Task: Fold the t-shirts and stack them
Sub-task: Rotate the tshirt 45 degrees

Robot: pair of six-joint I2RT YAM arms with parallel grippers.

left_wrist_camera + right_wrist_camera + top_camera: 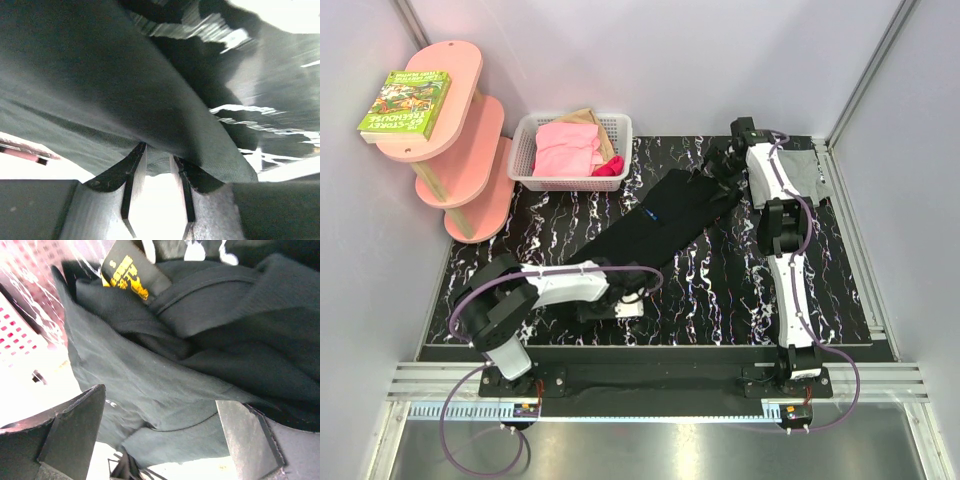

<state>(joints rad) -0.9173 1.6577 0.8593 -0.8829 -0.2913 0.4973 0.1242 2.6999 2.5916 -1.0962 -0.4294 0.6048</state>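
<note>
**Item 1: black t-shirt** (670, 215). Bunched in 1 long diagonal band on the marbled table (720, 290). Far end sits just right of the white basket (560, 184), near end well in front of the basket. Not flat, not folded.

**Item 2: grey t-shirt** (815, 172). Well right of the basket, approx. same depth. The right arm (775, 190) partly covers it.

**Item 3: left claw** (157, 167). Well in front of the basket. Jaws narrow, still closing at the edge of item 1's near end. The cloth tents away from the tips.

**Item 4: right claw** (160, 405). Just right of the basket. Jaws wide, nothing held. Crumpled black folds lie btw the fingers, w/ a yellow-print neck label (125, 272) beyond.

**Risks (my reading only):**
- The left pinch may come out shallow, so a pull prob. slips the edge out or lifts only 1 layer.
- If the right claw closes on that crumple it may take 2+ layers or the wrong spot, and the spread then comes out twisted.
- If only 1 end is held, any tug likely drags the whole band instead of flattening it.
- W/ the right arm lying over item 2, a sweep could shove the grey cloth out of place.
- Cloth swung toward the basket could catch on its rim.
</note>
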